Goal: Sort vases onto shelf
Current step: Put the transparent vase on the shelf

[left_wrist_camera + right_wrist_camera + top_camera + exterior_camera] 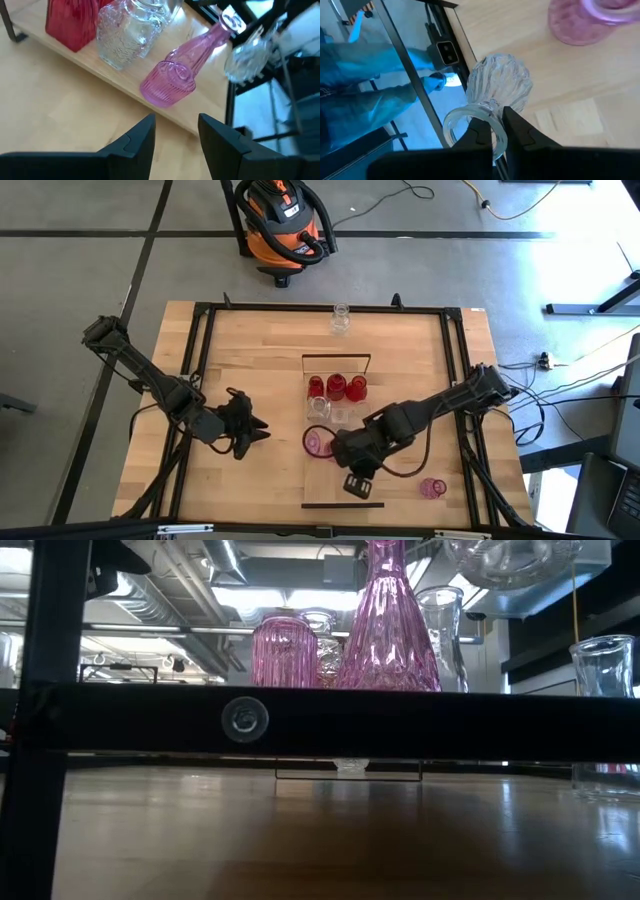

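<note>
- My right gripper [495,131] is clamped on a clear vase [497,90] by its rim, and carries it above the near half of the shelf [330,480].
- From above, that gripper [348,465] sits over the plank beside the pink bottle vase [318,443], which stands at the plank's left edge.
- My left gripper [176,135] waits above the table to the left of the shelf, jaws part open and holding nothing, pointed at the pink bottle vase [172,80].
- Three red vases [336,387] stand in a row at the far end of the plank, with clear ones [320,408] just in front of them.
- One clear vase [340,320] is well apart at the table's far edge, and a pink one [432,488] stands off the shelf to the right.
- I judge this the carry-and-place step: the clear vase is in hand but not yet set down.
- Next I need to bring it upright over the bare near end of the plank, lower until the base rests, then release without knocking the pink bottle.
- The two stray vases remain to fetch.
</note>
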Controlling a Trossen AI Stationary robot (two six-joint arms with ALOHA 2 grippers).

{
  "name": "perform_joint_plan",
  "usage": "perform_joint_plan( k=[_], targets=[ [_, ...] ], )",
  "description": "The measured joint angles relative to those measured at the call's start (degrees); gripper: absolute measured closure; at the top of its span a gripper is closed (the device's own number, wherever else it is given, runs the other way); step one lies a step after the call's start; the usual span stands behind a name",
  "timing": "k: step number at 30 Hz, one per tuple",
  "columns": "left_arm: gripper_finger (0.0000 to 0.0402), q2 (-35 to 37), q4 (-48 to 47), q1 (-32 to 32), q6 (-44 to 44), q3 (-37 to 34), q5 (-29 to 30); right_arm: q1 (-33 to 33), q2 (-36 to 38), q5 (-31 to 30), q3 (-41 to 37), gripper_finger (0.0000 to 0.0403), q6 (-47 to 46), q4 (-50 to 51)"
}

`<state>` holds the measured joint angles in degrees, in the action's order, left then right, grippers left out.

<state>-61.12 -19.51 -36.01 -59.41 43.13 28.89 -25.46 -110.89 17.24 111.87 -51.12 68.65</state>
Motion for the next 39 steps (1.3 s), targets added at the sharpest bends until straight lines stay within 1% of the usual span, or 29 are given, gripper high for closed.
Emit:
perform_joint_plan(
  k=[2, 5, 10, 14, 17, 21, 30, 39],
  targets=[
    [0.0259, 0.0, 0.4, 0.2, -1.5, 0.0, -0.3, -0.2, -0.9, 0.0, 0.0, 0.0401, -0.8, -1.5],
    [0.0259, 0.0, 0.4, 0.3, -1.4, 0.0, -1.3, -0.1, -2.4, 0.3, 0.0, 0.0401, -2.6, -2.6],
    [0.0259, 0.0, 0.4, 0.3, 3.0, 0.0, -4.1, 0.4, -5.2, 0.2, 0.0, 0.0401, -7.9, -3.2],
    [0.0259, 0.0, 0.4, 0.3, 5.6, 0.0, -7.8, 0.4, -7.1, -1.2, 0.0, 0.0401, -12.5, -7.2],
    [0.0259, 0.0, 0.4, 0.3, 6.0, 0.0, -10.2, 0.4, -8.4, -1.2, 0.0, 0.0401, -15.1, -8.7],
    [0.0259, 0.0, 0.2, 0.3, 6.1, 0.0, -11.9, 0.4, -9.0, -1.2, 0.0, 0.0401, -17.7, -8.7],
    [0.0259, 0.0, 0.2, 0.2, 8.9, 0.0, -13.8, 0.4, -9.0, -2.0, 0.0, 0.0401, -20.3, -8.3],
    [0.0259, 0.0, 0.2, 0.2, 9.1, 0.0, -13.8, 0.3, -8.7, -1.8, 0.8, 0.0401, -21.0, -6.4]
  ],
)
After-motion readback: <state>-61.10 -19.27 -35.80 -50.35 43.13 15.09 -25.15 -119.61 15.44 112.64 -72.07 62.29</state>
